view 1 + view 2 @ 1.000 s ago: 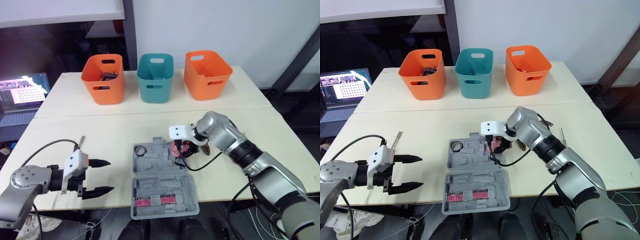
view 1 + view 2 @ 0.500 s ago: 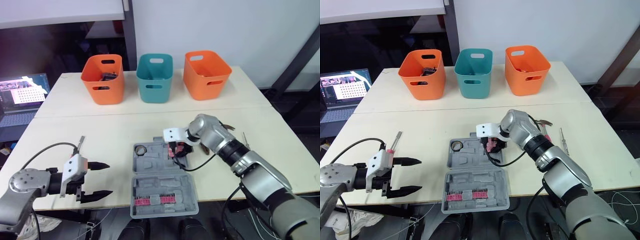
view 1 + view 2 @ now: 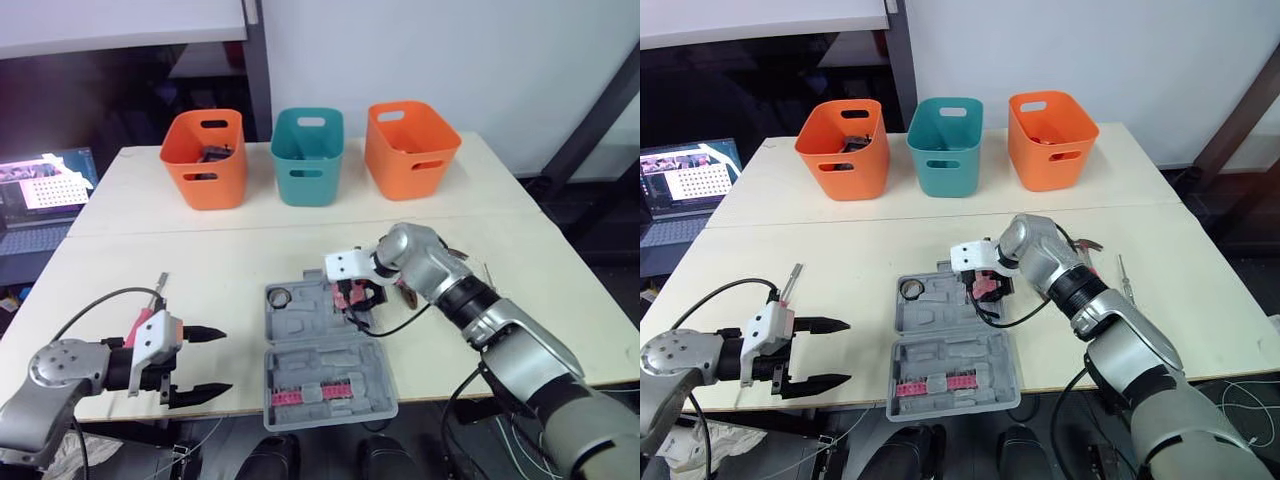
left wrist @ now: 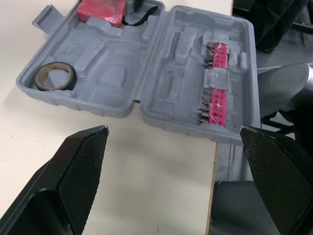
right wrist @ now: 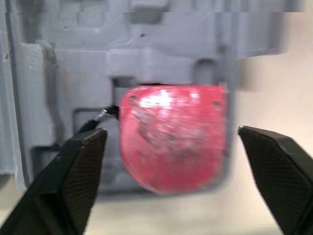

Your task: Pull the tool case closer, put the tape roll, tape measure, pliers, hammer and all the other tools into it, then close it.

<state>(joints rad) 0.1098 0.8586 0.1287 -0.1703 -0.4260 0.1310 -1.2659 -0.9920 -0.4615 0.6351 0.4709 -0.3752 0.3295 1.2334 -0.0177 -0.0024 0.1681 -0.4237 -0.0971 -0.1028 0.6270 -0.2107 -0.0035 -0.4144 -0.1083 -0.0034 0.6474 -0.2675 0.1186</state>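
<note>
- Done so far, by the look of it: the case [image 3: 312,357] lies open near the front of the worktop [image 3: 230,260], its near half at or just over the edge.
- The tape roll [image 4: 55,78] sits in a round hollow at one corner of the far half.
- The tape measure [image 5: 171,147] rests in its own hollow at the far half's other corner. The right end effector [image 3: 987,288] hangs just above it, fingers spread wide on either side and gripping nothing. I judge the measure placed and free.
- The left end effector [image 3: 222,360] is also spread wide and empty, off the case's left side near the worktop's front edge.
- Left to do: pliers, hammer and the rest, then shutting the lid.
- A screwdriver [image 3: 792,281] lies by the left arm.
- A thin tool [image 3: 1124,274] and a dark-handled tool [image 3: 1087,247], half hidden, lie beyond the right arm. I cannot tell which, if either, is the pliers or the hammer.
- Materials:
  - The case is matt grey moulded plastic with shaped hollows. Its near half carries a pink strip [image 4: 217,83] of metal bits.
  - The tape roll is a thin dark ring.
  - The tape measure is a rounded, glossy red block with a black loop.
  - A teal bin [image 3: 308,172] of smooth plastic stands between two orange ones at the far side, well apart from the case.
</note>
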